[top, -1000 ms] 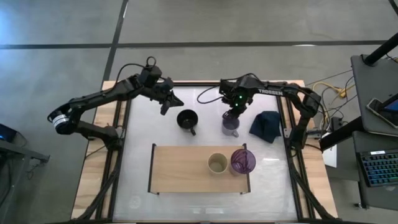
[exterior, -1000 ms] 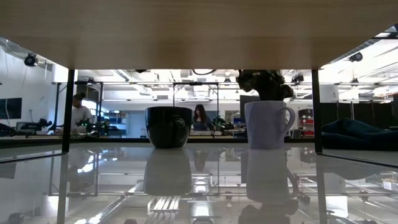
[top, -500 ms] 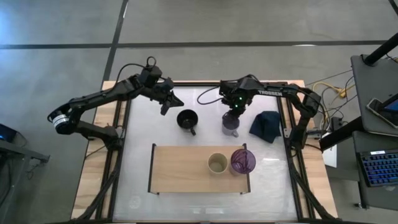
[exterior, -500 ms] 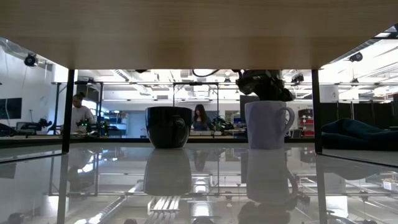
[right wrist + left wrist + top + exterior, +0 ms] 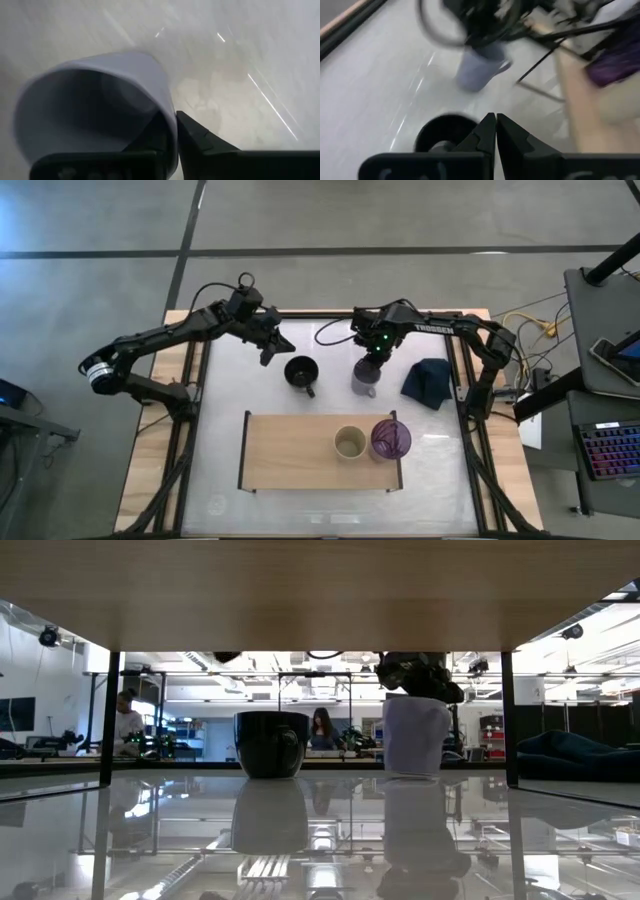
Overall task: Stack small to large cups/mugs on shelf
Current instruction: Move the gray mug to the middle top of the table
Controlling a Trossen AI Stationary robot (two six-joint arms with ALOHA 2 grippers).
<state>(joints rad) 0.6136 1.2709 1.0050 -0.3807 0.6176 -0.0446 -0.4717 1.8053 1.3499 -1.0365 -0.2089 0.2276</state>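
Note:
The grey-lavender mug (image 5: 365,378) stands on the white tabletop beyond the shelf (image 5: 290,452), with my right gripper (image 5: 372,358) shut on it from above. The black mug (image 5: 300,372) rests on its base to the left of it, handle toward the shelf. My left gripper (image 5: 274,342) hovers shut just beyond and left of the black mug, touching nothing. The pale cream cup (image 5: 349,443) and the translucent purple cup (image 5: 390,439) stand side by side on the right part of the shelf. My right gripper pinches the grey-lavender mug's rim (image 5: 169,116) on the far side, one finger inside the mug and one outside against its wall. The fingers point down from above. The mug looks slightly tilted; I cannot tell whether its base (image 5: 415,772) still touches the table.
A dark blue cloth (image 5: 428,380) lies bunched at the right of the grey-lavender mug. The left half of the shelf board is bare. Black frame rails run along both table sides. People stand far off in the room behind the table.
My right gripper has shut on the grey-lavender mug's rim. The mug has shifted a little toward the table's left and turned, so its handle no longer shows in the low view.

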